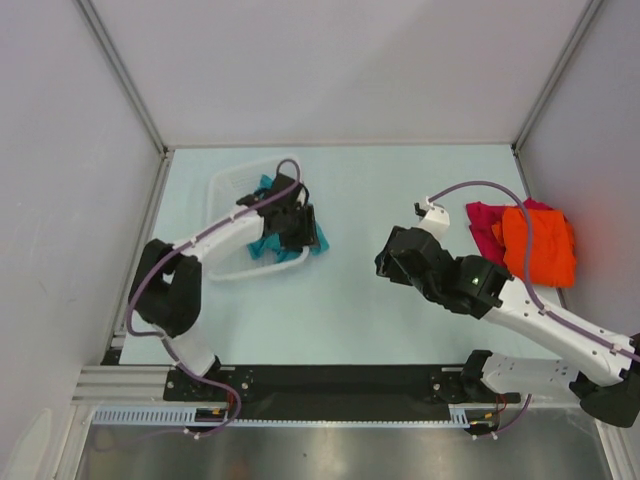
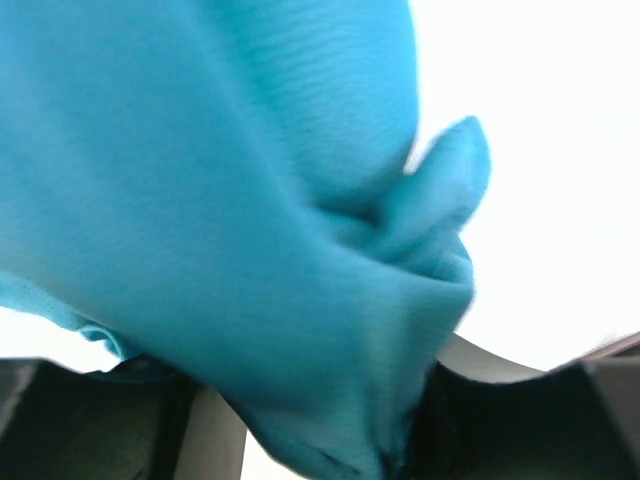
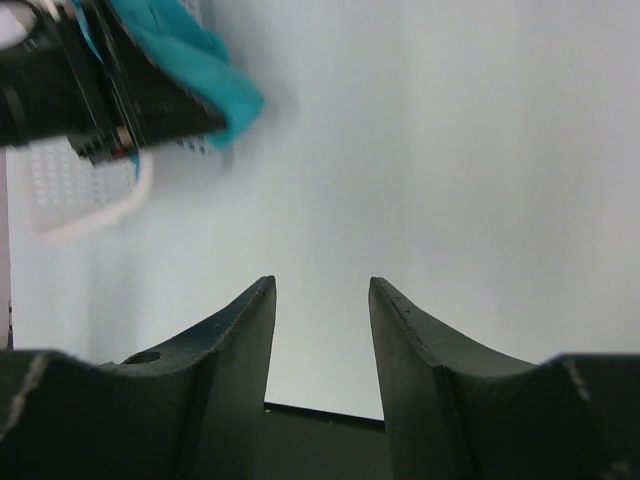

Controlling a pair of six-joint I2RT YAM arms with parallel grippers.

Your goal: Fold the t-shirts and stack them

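Left wrist view: teal t-shirt (image 2: 250,250) bunched and gripped in left jaws, over basket (image 1: 222,190). Right jaws open, empty. Risk: slip from shallow pinch; hem snagging basket mesh.

The pale blue-green tabletop (image 1: 360,310) carries a white mesh basket (image 1: 222,186) toward its back left. Well apart from it, by the right edge, a magenta-red t-shirt (image 1: 484,226) lies rumpled on the surface. An orange t-shirt (image 1: 545,245) lies partly over the magenta-red one, on the side nearer that edge.
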